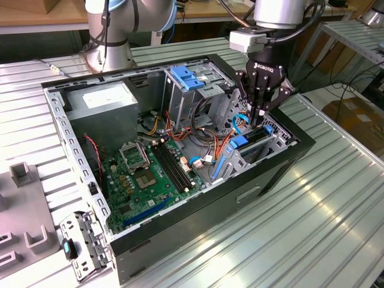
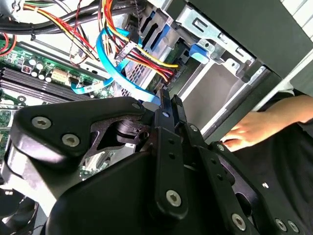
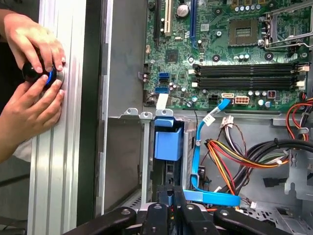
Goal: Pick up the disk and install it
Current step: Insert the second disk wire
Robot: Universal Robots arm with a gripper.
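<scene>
The disk stands on edge inside the metal drive cage at the exterior view's right end of the open computer case. Its blue carrier tab faces the motherboard in the first wrist view. My gripper hangs at a slight tilt over the cage. Its black fingers are pressed together, shut, with their tips at the disk's upper edge. Whether the tips touch it is hidden. In the second wrist view the gripper points at the cage beside the blue cable.
A blue flat cable and coloured wire bundles run close beside the fingers. Motherboard, grey power supply and light-blue bracket sit in the case. A person's hands rest on the table outside the case wall.
</scene>
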